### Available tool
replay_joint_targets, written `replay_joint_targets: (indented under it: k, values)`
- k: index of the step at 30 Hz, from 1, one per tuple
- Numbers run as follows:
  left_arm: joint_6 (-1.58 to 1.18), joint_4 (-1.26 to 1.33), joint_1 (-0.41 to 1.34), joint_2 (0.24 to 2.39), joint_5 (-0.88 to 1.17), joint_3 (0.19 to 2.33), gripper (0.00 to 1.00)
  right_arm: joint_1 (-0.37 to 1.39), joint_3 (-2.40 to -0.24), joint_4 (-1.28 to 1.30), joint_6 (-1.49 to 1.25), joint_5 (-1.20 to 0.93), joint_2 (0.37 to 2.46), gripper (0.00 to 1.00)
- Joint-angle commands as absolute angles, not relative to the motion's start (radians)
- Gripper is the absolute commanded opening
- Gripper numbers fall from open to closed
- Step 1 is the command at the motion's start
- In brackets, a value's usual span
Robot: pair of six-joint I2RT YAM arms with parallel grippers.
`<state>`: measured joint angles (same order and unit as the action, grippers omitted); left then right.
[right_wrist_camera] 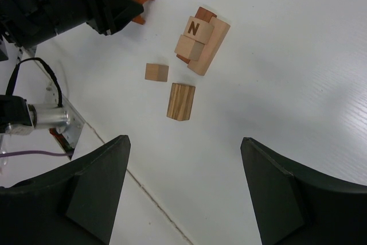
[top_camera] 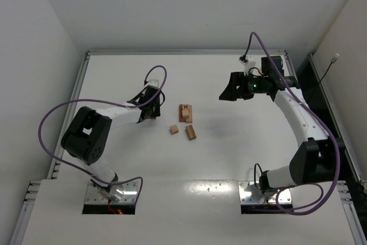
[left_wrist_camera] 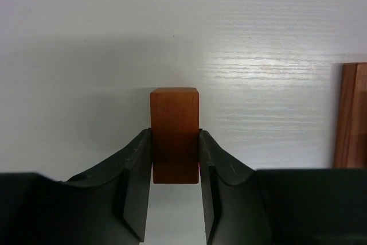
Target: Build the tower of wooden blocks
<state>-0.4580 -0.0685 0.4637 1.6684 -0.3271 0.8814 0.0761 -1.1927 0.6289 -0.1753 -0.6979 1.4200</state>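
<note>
**Item 1: step in hand, gripping a block.** The left gripper is pinching the reddish-orange block, with one finger flat on each long side. About half the block sticks out past the fingertips. You cannot tell whether it has left the table.
- Advice: check that the pinch is square before you lift. Raise the block straight up and keep it level. Carry it toward the table's centre high enough to clear the loose pieces.

**Item 2: the wood block tower, partly built.** The cluster sits near the middle of the table, just to the right of the left gripper. It has a long tan bar, a tan cube marked N and a reddish piece underneath.
- Advice: lower slowly onto a flat face, and let go only once the block is resting.

**Item 3: loose stock.** The small tan cube and the striped bar lie apart from each other, on the near-edge side of the cluster.

**Item 4: right gripper**. Its fingers are spread wide and hold nothing. It hangs toward the far right corner, well apart from the blocks.

**Item 5: containers.** None shows in any view, so no block lies in one.
</note>
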Motion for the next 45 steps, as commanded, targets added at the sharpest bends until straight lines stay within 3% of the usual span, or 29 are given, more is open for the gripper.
replay_joint_targets:
  k: [1,14,26,45]
  values:
    - [-0.505,-0.103,0.472,1.660,-0.359,0.936,0.00,0.083,-1.195,0.598,-0.156,-0.710,1.416,0.75]
    - [-0.727,-0.549,0.593,1.608,-0.293,1.287,0.00,0.083,-1.195,0.598,-0.166,-0.701,1.407,0.75]
    - [-0.808,-0.580,0.778,1.686,-0.351,1.379,0.00,0.074,-1.195,0.598,-0.175,-0.701,1.397,0.75]
    - [-0.781,-0.591,0.778,1.854,-0.443,1.486,0.00,0.074,-1.186,0.589,-0.184,-0.710,1.416,0.75]
